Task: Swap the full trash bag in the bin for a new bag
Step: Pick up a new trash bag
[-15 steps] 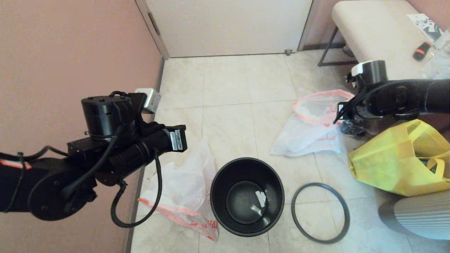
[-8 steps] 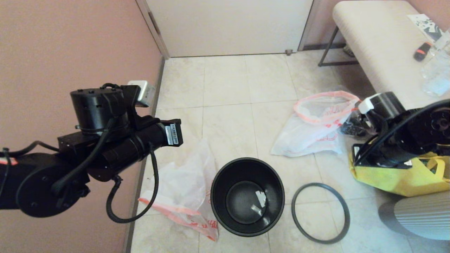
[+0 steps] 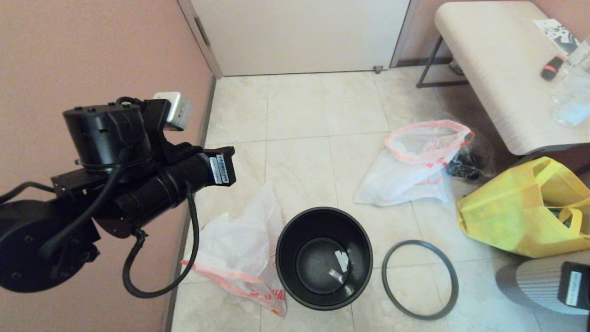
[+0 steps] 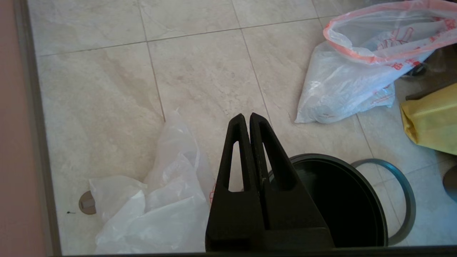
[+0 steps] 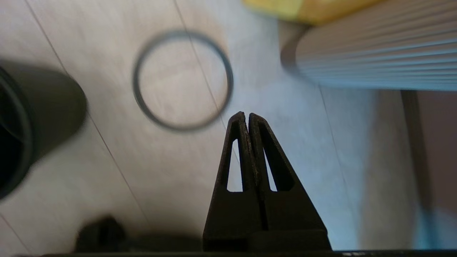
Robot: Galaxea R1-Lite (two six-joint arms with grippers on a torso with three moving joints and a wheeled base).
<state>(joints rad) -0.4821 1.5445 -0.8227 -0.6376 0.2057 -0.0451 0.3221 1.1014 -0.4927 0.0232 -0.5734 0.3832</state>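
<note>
**Bin's empty, both grippers pinched shut on nothing**

Starting at the fingers: my left gripper point(image 4: 247, 119) has its two black fingers pressed flat together with nothing between them, hanging in the air over the floor just above the bin's near-wall side. The right gripper point(image 5: 246, 117) is the same, fingers touching tip to tip, empty, pointing down at the tiles near the loose hoop point(image 3: 420, 279). In the head view only a corner of the right arm shows, at the bottom right edge over the pale grey ribbed object point(image 3: 530, 281), so I'd call that arm tucked out of the way.

The bin point(image 3: 324, 258) stands upright on the floor with no liner. Inside I see only a couple of small pale scraps on the bottom. Its hoop lies flat on the tiles just beside it, on the side away from the wall, not touching it. My guess is it's off so that a bag can be draped over the rim first and the hoop pushed down after to clamp it.

A crumpled clear bag with a red-orange band point(image 3: 239, 258) lies against the bin on the wall side, flat and limp, so that's probably the fresh one. Another clear bag with a red rim point(image 3: 415, 166) sits well apart, further toward the door, mouth gaping, something dark beside it. The yellow tote point(image 3: 516, 216) sits under the bench point(image 3: 488, 60) corner with stuff in it that I can't identify.

Old bag looks out; new one isn't in yet.
</note>
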